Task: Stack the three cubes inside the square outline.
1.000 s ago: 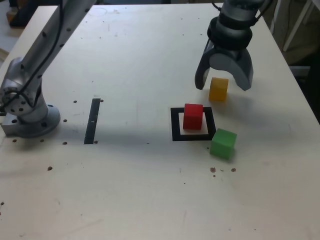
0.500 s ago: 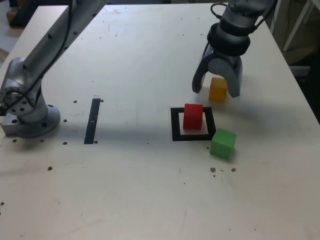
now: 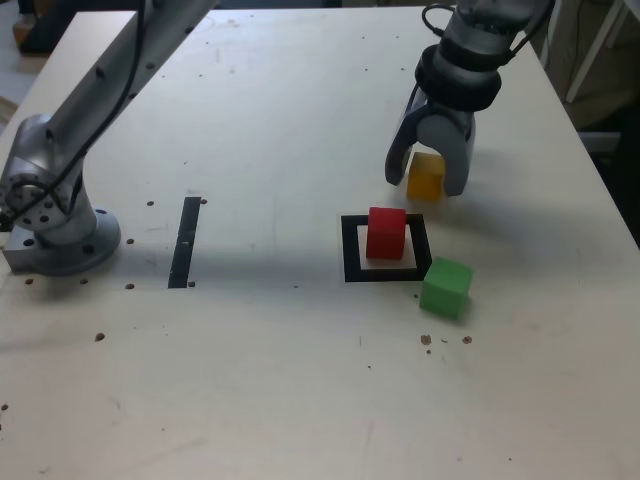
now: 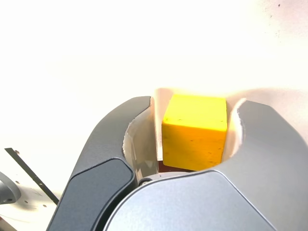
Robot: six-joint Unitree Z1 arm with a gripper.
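Probably light and stiff, the solid yellow cube [image 3: 427, 172] at far right in the exterior view sits between the gripper's [image 3: 425, 185] partly open jaws, not visibly clamped, and best suits a grip on opposite flat sides, low down.

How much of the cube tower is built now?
One step looks done: the red cube stands inside the black square. The yellow cube is between the fingers, but I see a gap on one side, so it doesn't look gripped yet. Nothing is on top of red. Yellow and the green cube are left to stack.
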